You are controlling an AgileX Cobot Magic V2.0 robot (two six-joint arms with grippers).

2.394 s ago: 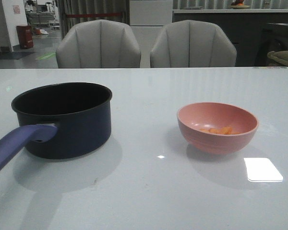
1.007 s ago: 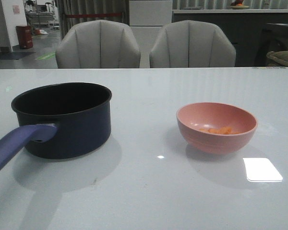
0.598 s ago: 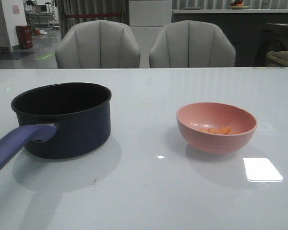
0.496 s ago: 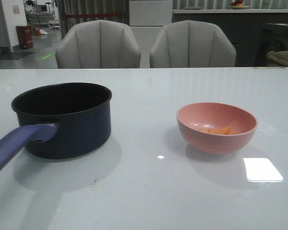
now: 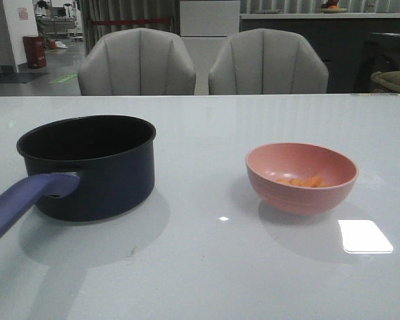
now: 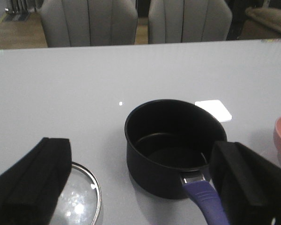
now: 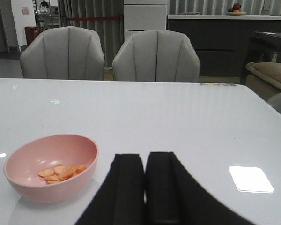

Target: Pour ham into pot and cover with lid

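So the pot [image 5: 87, 165] is sitting on the white tabletop [image 5: 200, 267] over at about 9 o'clock in the front view, open top, nothing inside that I can see. Its purple-blue handle [image 5: 23, 203] sticks out toward 7 o'clock, back at the robot. The pink bowl [image 5: 301, 177] is well apart from it at roughly 3 o'clock, and the ham [image 5: 301, 181] is a little heap of orange slices lying in the bottom of the bowl. You get a nicer look at them from the right wrist cam, all bunched together.

The lid [image 6: 77, 199] mostly shows up in the left wrist view: lying flat on the tabletop just beside the pot, on the robot's left side of it, partly hidden behind one finger.

Left hand [image 6: 140, 187] is spread wide, hanging in the air with the pot framed between its two black fingers, not touching anything. Right hand [image 7: 145, 187] has its fingers pressed together, basically no gap, nothing held. It's near the bowl but not in contact.

Two grey chairs [image 5: 203, 61] are tucked in at the far edge of the tabletop.
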